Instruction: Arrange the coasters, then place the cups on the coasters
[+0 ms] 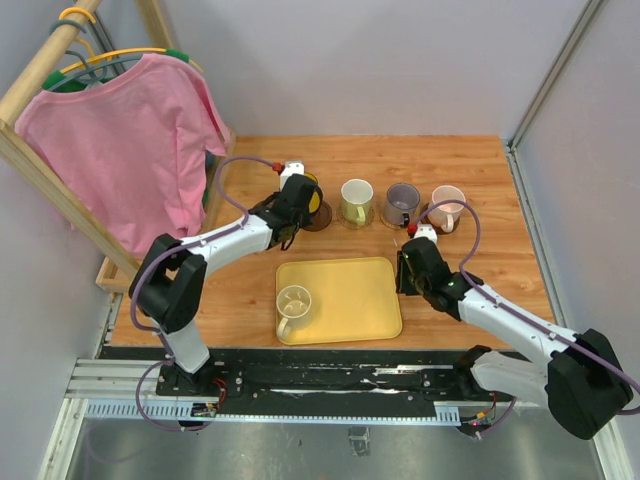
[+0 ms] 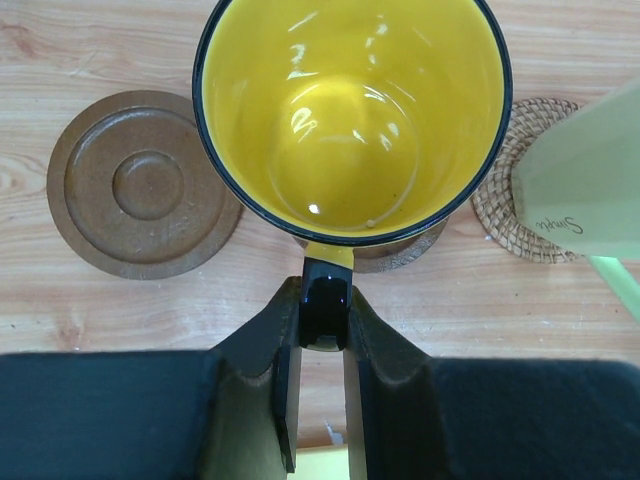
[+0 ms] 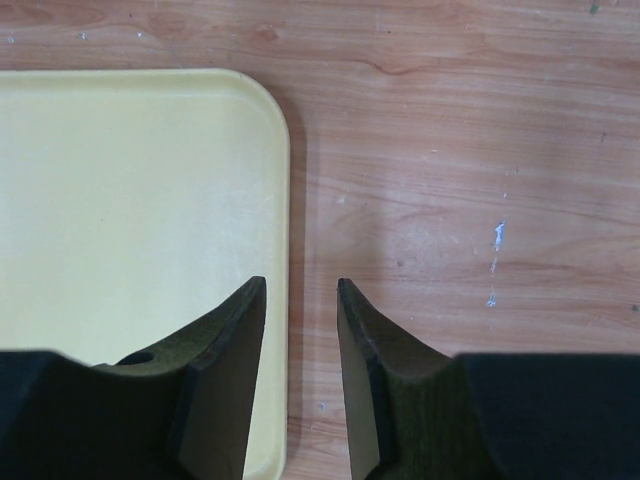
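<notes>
My left gripper (image 2: 325, 300) is shut on the black handle of a cup (image 2: 350, 110) with a black rim and a yellow inside. That cup (image 1: 313, 197) stands over a dark brown coaster (image 2: 400, 255). An empty dark brown coaster (image 2: 140, 185) lies to its left. A woven tan coaster (image 2: 505, 195) to its right carries a pale cup (image 2: 585, 180). In the top view a row continues with the pale cup (image 1: 356, 200), a grey-purple cup (image 1: 402, 203) and a pink cup (image 1: 447, 207). A translucent cup (image 1: 294, 305) sits on the yellow tray (image 1: 350, 285). My right gripper (image 3: 301, 290) is open and empty over the tray's right edge (image 3: 278, 200).
A wooden rack with a pink shirt (image 1: 120, 140) stands at the table's left side. Grey walls close the back and right of the wooden table (image 1: 500, 260). Both arm bases sit on the rail along the near edge.
</notes>
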Robot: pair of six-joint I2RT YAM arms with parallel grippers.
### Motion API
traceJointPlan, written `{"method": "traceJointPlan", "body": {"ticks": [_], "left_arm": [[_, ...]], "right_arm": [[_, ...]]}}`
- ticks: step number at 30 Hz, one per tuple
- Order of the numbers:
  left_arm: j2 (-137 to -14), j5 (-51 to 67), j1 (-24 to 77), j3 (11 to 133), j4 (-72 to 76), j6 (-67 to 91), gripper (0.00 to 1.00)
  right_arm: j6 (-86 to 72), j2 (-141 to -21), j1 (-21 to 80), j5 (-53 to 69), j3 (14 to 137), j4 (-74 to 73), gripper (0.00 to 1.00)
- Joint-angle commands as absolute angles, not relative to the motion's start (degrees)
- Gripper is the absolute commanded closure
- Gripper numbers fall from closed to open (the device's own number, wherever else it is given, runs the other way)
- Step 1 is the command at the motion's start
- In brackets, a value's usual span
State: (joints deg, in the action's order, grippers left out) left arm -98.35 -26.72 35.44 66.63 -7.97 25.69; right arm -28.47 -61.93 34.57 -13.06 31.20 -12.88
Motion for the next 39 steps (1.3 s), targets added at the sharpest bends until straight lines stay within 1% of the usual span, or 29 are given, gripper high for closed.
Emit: {"method": "traceJointPlan", "body": {"ticks": [1, 19, 33, 39], "left_arm": [[-99.0, -28.7, 36.3, 68.1, -4.0, 27.8, 0.99], [-104.3, -32.6, 38.5, 70.9, -4.2, 28.6, 0.99], [-107.2, -31.0, 38.8, 72.8, -4.9, 29.0, 0.99], [-107.1, -30.5, 38.9, 72.9, -6.7, 29.0, 0.92]], "right_arm": [[-28.3, -62.3, 35.1, -12.3, 30.5, -11.5, 0.64], [-28.0, -62.6, 35.1, -10.7, 29.9, -10.8, 0.63], [-27.6, -63.7, 35.1, -10.0, 30.3, -10.3, 0.63], [-27.6, -63.3, 35.1, -10.0, 30.5, -10.5, 0.63]]}}
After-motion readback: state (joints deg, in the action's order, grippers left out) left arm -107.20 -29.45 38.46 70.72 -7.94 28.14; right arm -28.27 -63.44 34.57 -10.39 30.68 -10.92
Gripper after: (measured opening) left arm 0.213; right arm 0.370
